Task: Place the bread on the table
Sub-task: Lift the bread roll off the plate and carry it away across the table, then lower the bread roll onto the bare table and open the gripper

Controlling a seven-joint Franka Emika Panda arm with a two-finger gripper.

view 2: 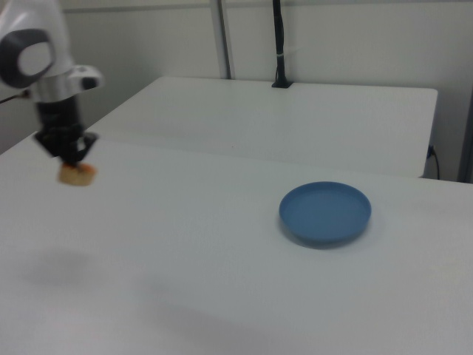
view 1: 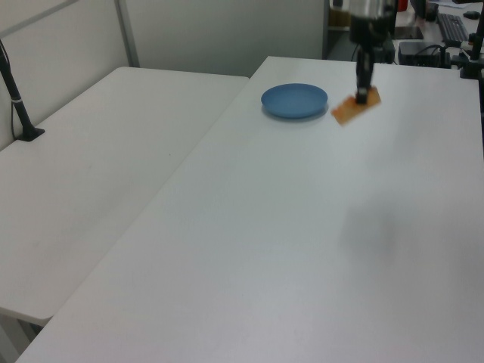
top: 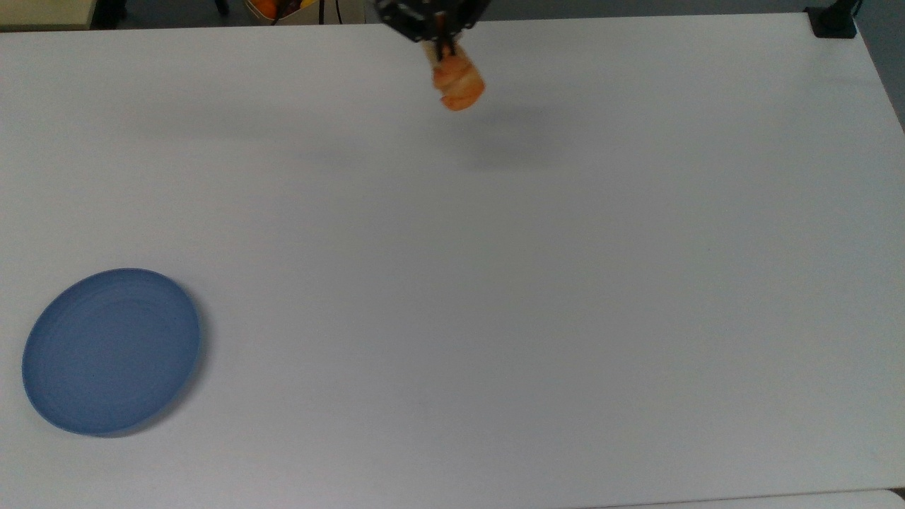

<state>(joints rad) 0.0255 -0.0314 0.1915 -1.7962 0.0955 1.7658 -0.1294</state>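
The golden-orange bread (top: 458, 82) hangs in the air well above the white table (top: 537, 283), pinched at its upper end by my gripper (top: 442, 47), which is shut on it. In the left view the bread (view 1: 355, 109) dangles tilted under the gripper (view 1: 362, 95), to the right of the blue plate. In the right view the bread (view 2: 77, 174) hangs below the gripper (view 2: 72, 160) at the far left, with its shadow on the table beneath.
The round blue plate (top: 112, 350) lies bare near the top view's left front corner, also seen as the blue plate (view 1: 295, 100) and the blue plate (view 2: 325, 212). A second white table (view 1: 106, 174) adjoins. A black post base (top: 834, 22) sits at the top view's far right corner.
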